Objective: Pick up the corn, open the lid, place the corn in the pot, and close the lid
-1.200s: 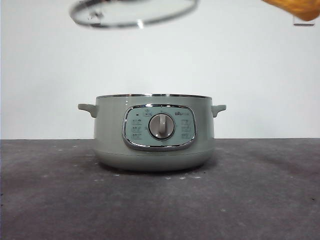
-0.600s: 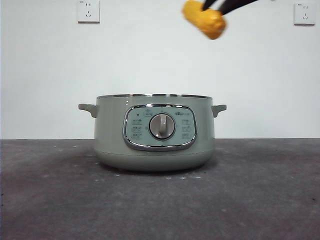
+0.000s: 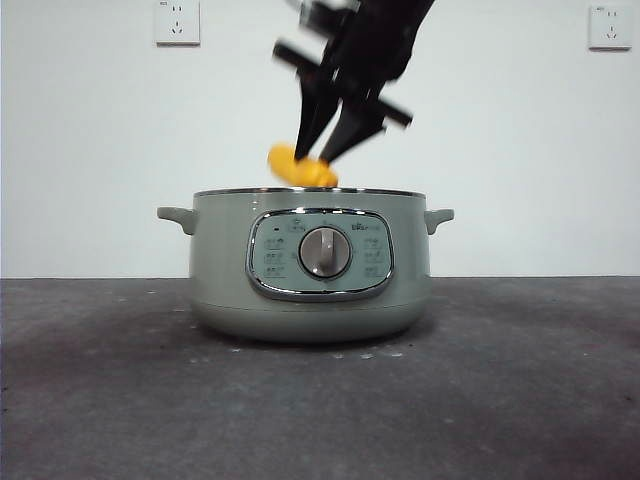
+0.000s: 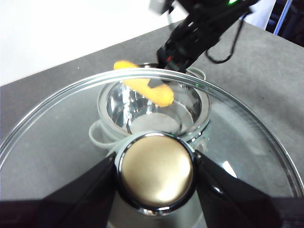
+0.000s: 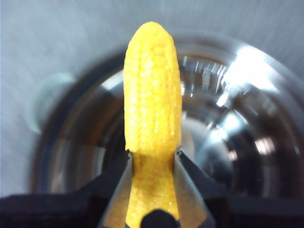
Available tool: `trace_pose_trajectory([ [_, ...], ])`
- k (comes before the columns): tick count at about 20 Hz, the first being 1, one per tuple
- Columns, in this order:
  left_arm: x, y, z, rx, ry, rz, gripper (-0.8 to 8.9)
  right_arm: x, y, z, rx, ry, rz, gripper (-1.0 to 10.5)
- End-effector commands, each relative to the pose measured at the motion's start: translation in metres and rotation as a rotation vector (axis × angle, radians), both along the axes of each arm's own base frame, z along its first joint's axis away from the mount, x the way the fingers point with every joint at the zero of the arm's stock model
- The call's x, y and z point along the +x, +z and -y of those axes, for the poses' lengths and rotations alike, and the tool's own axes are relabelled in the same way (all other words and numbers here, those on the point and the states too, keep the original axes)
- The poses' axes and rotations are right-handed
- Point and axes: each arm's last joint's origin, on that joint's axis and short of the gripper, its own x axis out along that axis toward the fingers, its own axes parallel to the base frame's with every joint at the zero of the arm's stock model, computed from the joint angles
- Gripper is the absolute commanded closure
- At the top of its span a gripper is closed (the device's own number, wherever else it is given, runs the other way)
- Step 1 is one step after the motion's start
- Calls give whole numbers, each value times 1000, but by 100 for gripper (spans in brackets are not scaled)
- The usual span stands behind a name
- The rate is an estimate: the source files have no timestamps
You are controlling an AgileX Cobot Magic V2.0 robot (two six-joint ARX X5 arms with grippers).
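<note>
**Corn lowered to the pot's rim**

Half a second ago the yellow-orange corn cob [image 3: 302, 168] hung high near the top of the front view; it has since come down and now sits just above the chrome rim of the round pale sage-green electric pot [image 3: 310, 270], over the open mouth.

Nearest the front camera is the dark grey table [image 3: 320, 410], then the pot with its chrome-framed control panel [image 3: 319, 254] and central dial [image 3: 324, 252], uncovered. Beyond it stands a white wall with two sockets [image 3: 177, 22], one at each top corner.

From above, the right gripper [image 3: 325, 150] reaches down, its two black jaws closed on one end of the cob, the other end jutting out free over the shiny steel bowl [image 5: 228, 137]. Nothing lies between the cob and the bowl.

Off to the side and higher, the left gripper [image 4: 155, 173] clamps the round knob [image 4: 155, 171] of the clear glass lid [image 4: 57, 137], held well above the pot.
</note>
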Motion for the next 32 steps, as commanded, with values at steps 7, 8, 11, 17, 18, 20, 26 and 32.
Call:
trace_pose_trajectory([
  [7, -12, 7, -5, -26, 1, 47, 822, 15, -63, -14, -160, 5, -114, 963],
  [8, -12, 7, -5, -26, 1, 47, 822, 14, -66, -16, -174, 8, -120, 963],
  [11, -12, 7, -5, -27, 1, 49, 822, 13, -72, -15, -198, 10, -150, 963],
  [17, -13, 7, -5, -27, -2, 45, 822, 14, -76, -19, -195, 5, -144, 870],
  [18, -13, 7, -5, -27, -2, 46, 822, 15, -76, -19, -190, 3, -141, 771],
  [20, -13, 7, -5, -27, -2, 46, 822, 15, -75, -20, -183, 2, -131, 615],
  [26, -12, 7, -5, -27, -2, 46, 822, 8, -37, -16, -151, -19, -105, 596],
  [32, 4, 7, 2, -27, -4, 55, 822, -44, 92, 18, -75, -47, 73, 599],
])
